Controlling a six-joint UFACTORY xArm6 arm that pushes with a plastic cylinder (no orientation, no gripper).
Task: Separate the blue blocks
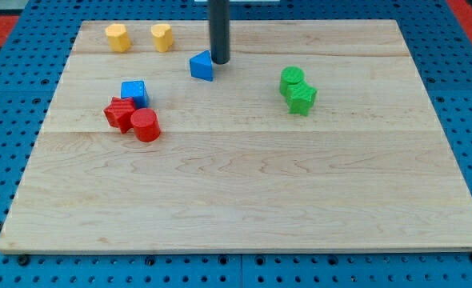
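Note:
A blue triangular block (202, 66) lies near the view's top, left of centre. My tip (219, 61) touches or nearly touches its right side. A blue cube (134, 93) sits further to the view's left and lower, well apart from the triangle. The cube touches a red star-shaped block (121, 114) just below it.
A red cylinder (146, 126) sits against the red star. Two yellow blocks (118, 37) (162, 37) stand at the top left of the wooden board (244, 184). A green cylinder (292, 79) and a green star-shaped block (302, 98) touch at the right of centre.

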